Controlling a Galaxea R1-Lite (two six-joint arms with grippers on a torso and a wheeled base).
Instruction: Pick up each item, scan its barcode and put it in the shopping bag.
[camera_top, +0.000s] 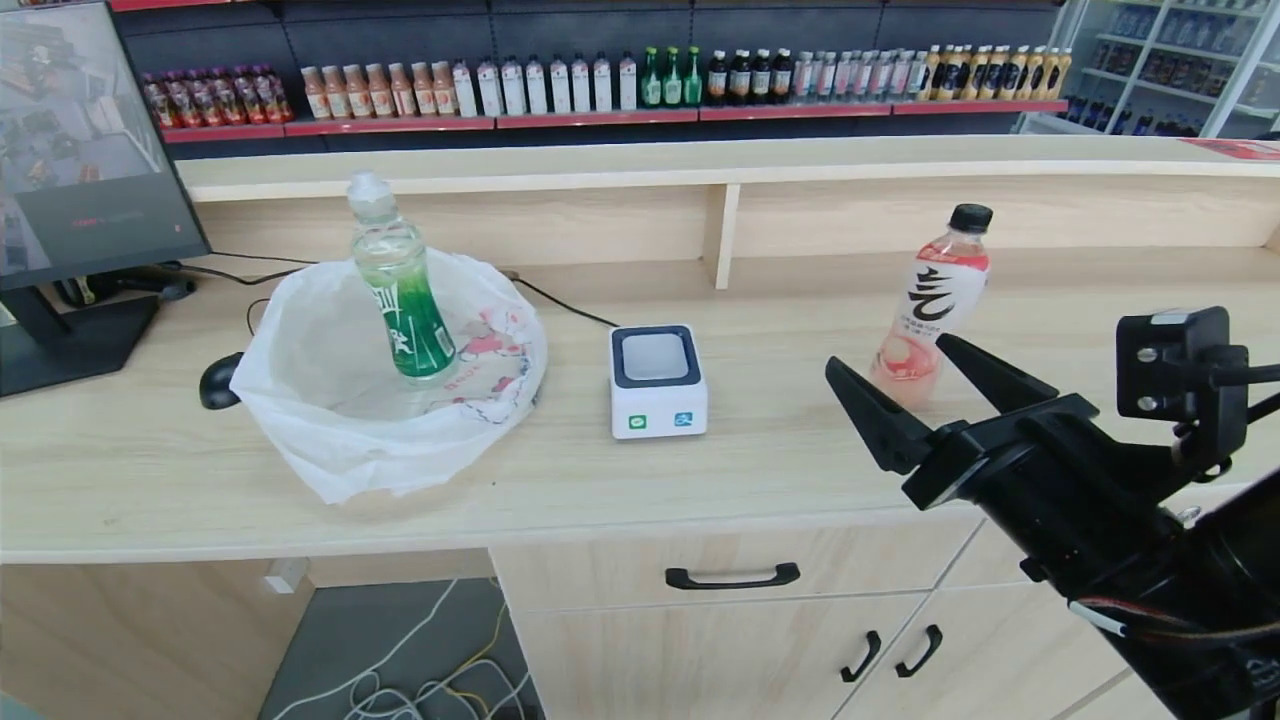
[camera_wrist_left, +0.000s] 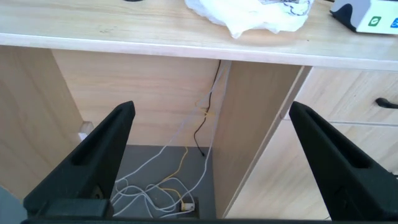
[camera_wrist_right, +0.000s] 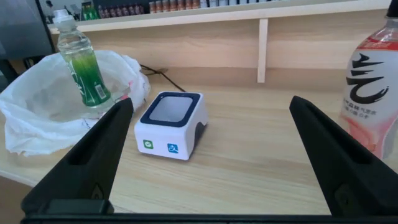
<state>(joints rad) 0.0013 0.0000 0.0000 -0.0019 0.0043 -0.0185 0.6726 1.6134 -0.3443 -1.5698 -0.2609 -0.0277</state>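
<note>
Right of frame, the right pincer (camera_top: 888, 352), spread wide, aims near the pink bottle (camera_top: 930, 300), seemingly readied to grasp it.

Head camera looks down over the desk (camera_top: 780, 440); left wrist camera sits low before its front, right skims close; all share the scanner (camera_top: 657, 380).

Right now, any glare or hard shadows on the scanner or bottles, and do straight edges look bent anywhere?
Head view: the counter front edge bows slightly, lens distortion; the monitor mirrors the room; the scanner window shines pale; no hard shadow by the pink bottle. Right wrist view: even light. Left wrist view: the recess under the counter lies in shade.
</note>
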